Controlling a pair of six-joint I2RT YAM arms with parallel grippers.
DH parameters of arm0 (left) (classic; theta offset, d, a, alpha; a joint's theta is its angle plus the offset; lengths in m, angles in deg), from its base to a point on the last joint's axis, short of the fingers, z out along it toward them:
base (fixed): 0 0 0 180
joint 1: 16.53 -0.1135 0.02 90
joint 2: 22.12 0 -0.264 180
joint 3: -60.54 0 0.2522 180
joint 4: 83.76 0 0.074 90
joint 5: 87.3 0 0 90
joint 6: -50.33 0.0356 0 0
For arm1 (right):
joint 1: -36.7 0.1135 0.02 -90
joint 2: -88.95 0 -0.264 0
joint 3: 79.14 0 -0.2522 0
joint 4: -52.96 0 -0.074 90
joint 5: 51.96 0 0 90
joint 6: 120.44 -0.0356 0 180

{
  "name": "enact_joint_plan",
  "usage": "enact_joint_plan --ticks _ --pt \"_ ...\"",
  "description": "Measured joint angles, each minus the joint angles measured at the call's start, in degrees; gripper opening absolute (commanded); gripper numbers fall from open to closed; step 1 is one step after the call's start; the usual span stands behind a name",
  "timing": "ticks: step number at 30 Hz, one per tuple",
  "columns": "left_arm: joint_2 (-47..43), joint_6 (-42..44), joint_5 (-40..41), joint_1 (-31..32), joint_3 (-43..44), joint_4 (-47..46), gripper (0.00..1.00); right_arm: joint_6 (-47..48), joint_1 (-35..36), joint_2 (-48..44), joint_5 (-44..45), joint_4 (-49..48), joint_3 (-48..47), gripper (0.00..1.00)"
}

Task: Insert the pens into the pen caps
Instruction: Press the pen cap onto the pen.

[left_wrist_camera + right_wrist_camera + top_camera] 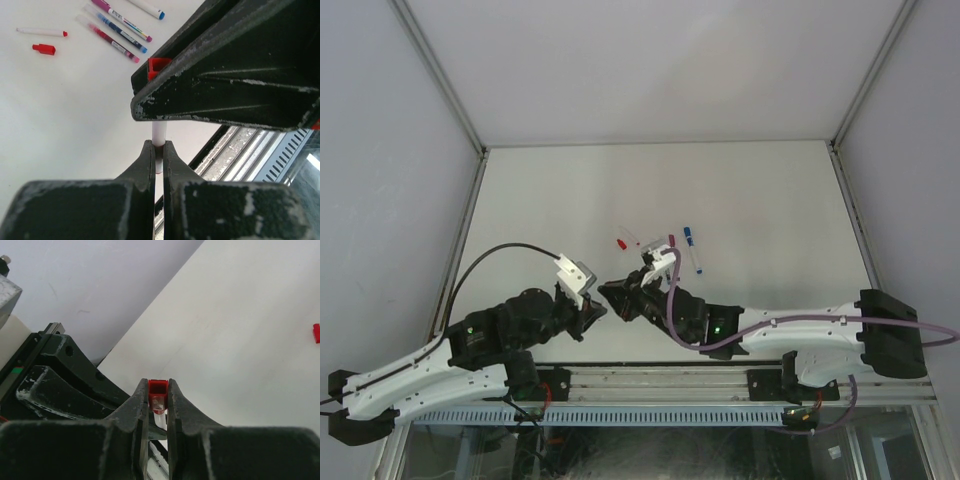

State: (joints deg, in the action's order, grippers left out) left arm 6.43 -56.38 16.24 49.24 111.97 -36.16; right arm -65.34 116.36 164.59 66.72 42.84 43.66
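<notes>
Left tool pinches a thin white plastic pen; right tool pinches a small red plastic cap, aligned end-to-end for insertion.

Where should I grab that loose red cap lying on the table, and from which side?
Probably the loose red cap by its wider body, jaws across its two long sides, coming from straight above: it lies flat on the table, apart from the red-tipped pen beside it.

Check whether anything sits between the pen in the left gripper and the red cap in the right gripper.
Nothing visible does. The pen runs straight from the left gripper to the red cap in the right gripper.
</notes>
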Motion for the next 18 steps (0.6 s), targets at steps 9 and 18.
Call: enact_joint_plan --ticks 9,18 --pt "0.02 -0.02 0.85 -0.02 0.04 1.16 0.00 4.79 3.87 3.93 7.76 9.77 -7.87 0.00" --pt "0.04 0.00 -0.13 -0.02 0.04 1.01 0.00 3.72 1.62 0.87 1.77 3.13 -2.40 0.00"
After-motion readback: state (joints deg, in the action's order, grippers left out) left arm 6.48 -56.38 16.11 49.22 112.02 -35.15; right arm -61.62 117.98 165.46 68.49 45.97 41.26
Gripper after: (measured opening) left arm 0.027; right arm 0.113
